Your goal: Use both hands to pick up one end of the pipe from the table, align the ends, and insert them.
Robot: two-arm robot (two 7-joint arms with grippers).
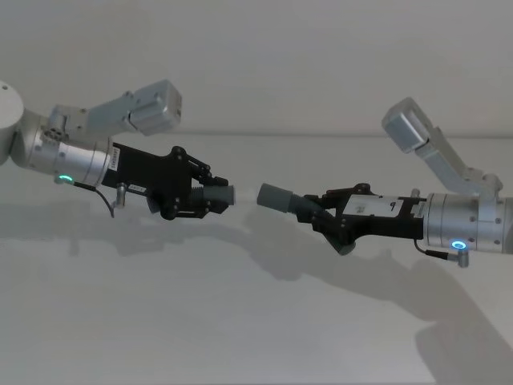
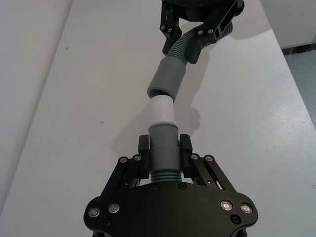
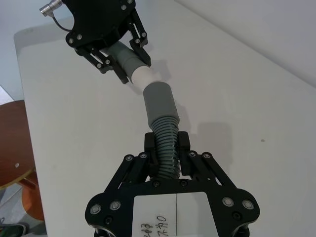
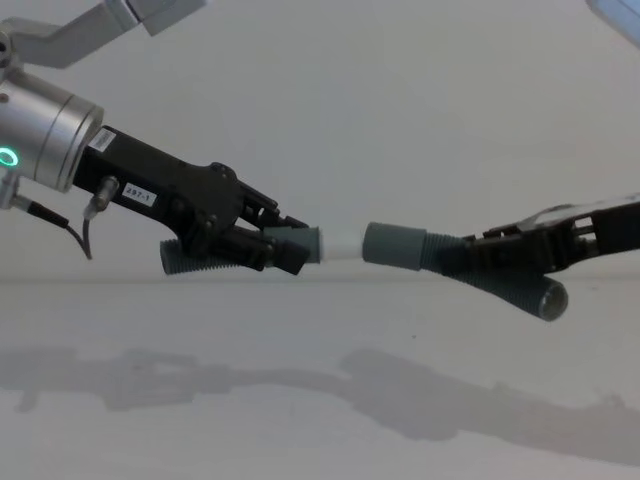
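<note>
Left gripper (image 1: pixel 210 195) clamps the white-tipped hose (image 4: pixel 300 245). Right gripper (image 1: pixel 321 210) clamps the cuffed hose (image 1: pixel 280 196); ends nearly meet above the desk (image 1: pixel 240 321)

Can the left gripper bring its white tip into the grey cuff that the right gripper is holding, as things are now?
Probably yes. The left gripper holds the white tip right at the mouth of the grey cuff, held by the right gripper. Nothing lies between; the axes look slightly angled.

hose pieces (image 4: pixel 400 245): 2; grippers (image 1: pixel 210 195): 2; white stub tip (image 4: pixel 342 243): 1; table (image 1: pixel 240 321): 1
</note>
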